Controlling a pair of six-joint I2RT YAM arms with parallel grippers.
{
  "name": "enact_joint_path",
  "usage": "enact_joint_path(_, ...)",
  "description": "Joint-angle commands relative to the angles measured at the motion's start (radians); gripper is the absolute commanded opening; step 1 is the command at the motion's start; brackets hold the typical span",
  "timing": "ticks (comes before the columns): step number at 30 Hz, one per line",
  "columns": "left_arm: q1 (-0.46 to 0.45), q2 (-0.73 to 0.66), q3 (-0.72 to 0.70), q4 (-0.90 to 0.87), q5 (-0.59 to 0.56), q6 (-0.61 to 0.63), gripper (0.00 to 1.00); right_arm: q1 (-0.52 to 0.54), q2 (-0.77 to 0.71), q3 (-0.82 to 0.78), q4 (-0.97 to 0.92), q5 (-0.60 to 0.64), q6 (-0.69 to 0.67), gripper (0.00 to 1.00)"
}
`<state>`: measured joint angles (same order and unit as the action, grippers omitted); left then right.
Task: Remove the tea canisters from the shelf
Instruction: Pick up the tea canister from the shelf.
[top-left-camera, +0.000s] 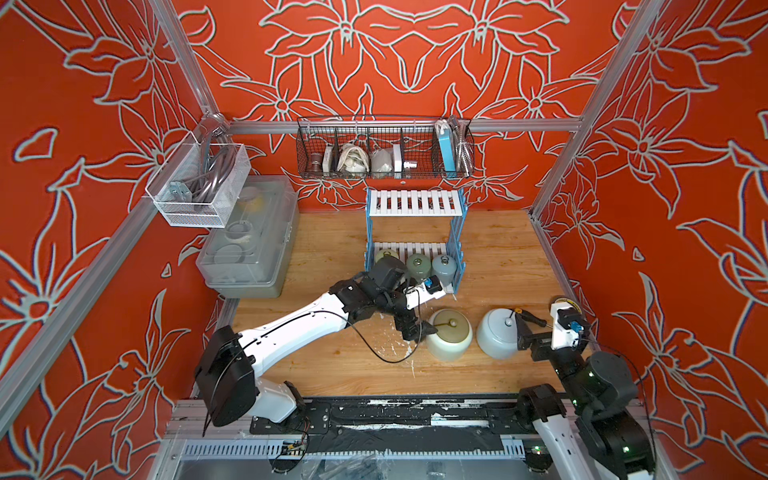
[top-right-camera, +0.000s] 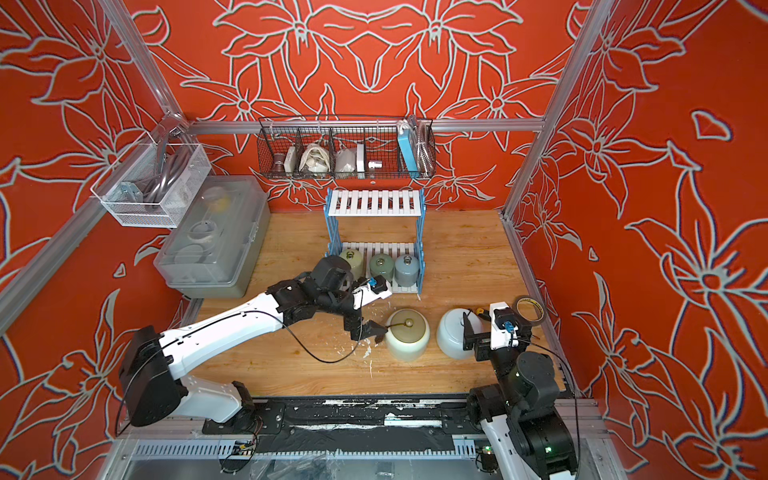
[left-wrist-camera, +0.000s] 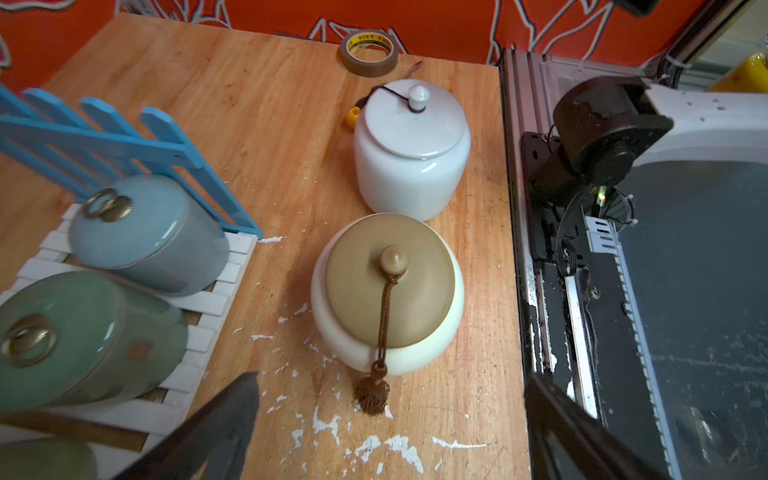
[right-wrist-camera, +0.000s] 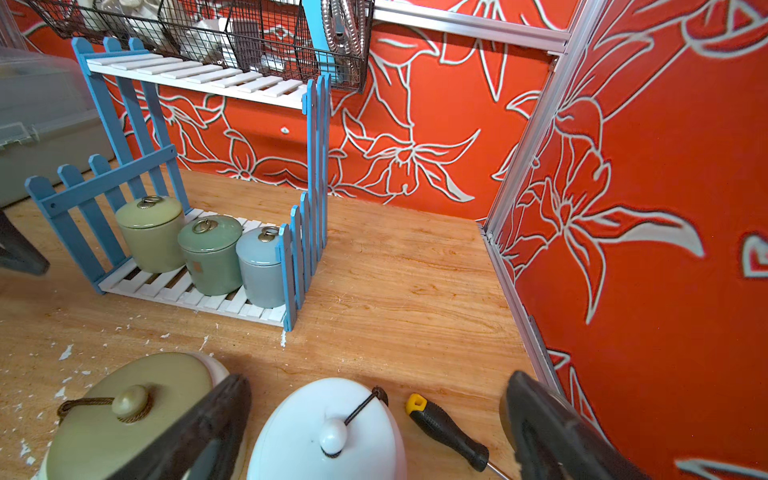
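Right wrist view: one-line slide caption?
Open right gripper by the white canister; olive canister, green canister and blue-grey canister on the lower tier of the shelf.

The cream canister (left-wrist-camera: 386, 299) with its gold lid stands upright on the counter (left-wrist-camera: 257, 137). Its dark tassel (left-wrist-camera: 372, 392) hangs down the side onto the wood. The left gripper (left-wrist-camera: 392, 380) is near it, its dark fingers (left-wrist-camera: 224, 428) spread wide and holding nothing. The white canister (left-wrist-camera: 411, 153) stands just beside the cream one. The blue-grey canister (left-wrist-camera: 149, 237) and the green canister (left-wrist-camera: 83, 336) sit side by side on the white slats of the shelf (left-wrist-camera: 208, 307). A tape roll (left-wrist-camera: 368, 50) lies near the red wall.
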<state>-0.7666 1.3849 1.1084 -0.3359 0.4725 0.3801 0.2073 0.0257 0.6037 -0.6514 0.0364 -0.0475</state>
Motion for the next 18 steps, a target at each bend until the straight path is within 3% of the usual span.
enact_joint_path(1,0.058,-0.068,-0.027,-0.051,-0.027,-0.053,0.98,-0.006,0.025,-0.005,0.009,0.005,-0.009,0.99)
enact_joint_path(7,0.121,-0.162,-0.046,-0.107,-0.111,-0.087,0.99,-0.005,0.125,0.033,-0.021,-0.004,-0.008,0.99)
enact_joint_path(18,0.309,-0.333,-0.129,-0.136,-0.103,-0.156,0.98,-0.006,0.374,0.181,-0.046,-0.045,0.009,0.99)
